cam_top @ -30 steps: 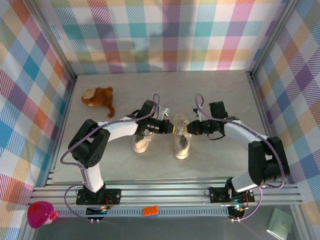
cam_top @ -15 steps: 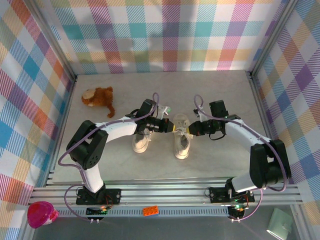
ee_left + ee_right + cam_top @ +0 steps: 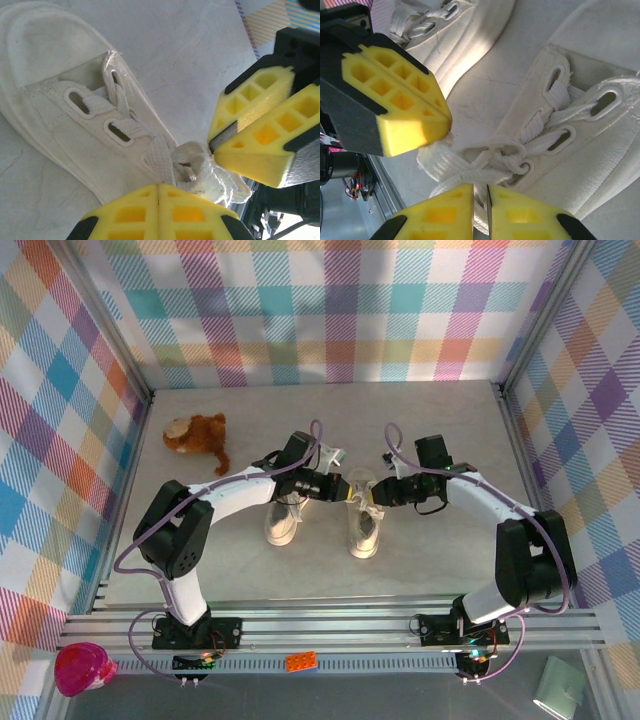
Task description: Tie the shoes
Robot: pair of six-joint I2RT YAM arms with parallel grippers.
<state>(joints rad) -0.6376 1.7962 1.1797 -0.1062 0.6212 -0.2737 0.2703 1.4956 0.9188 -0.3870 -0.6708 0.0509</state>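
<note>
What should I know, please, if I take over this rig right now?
Left gripper: shut, its tip against the laces. A pinch is likely, but not certain.
Right gripper: jaws a slit apart with lace in the gap. Whether it holds is unclear.
Things: both grippers meet over the worked shoe. The other shoe stands beside it.
Done: the laces are threaded and gathered into a loose tangle at the top eyelets.
Left: no finished bow is visible, so form one and tighten it. Then check the other shoe, whose laces I cannot judge.
</note>
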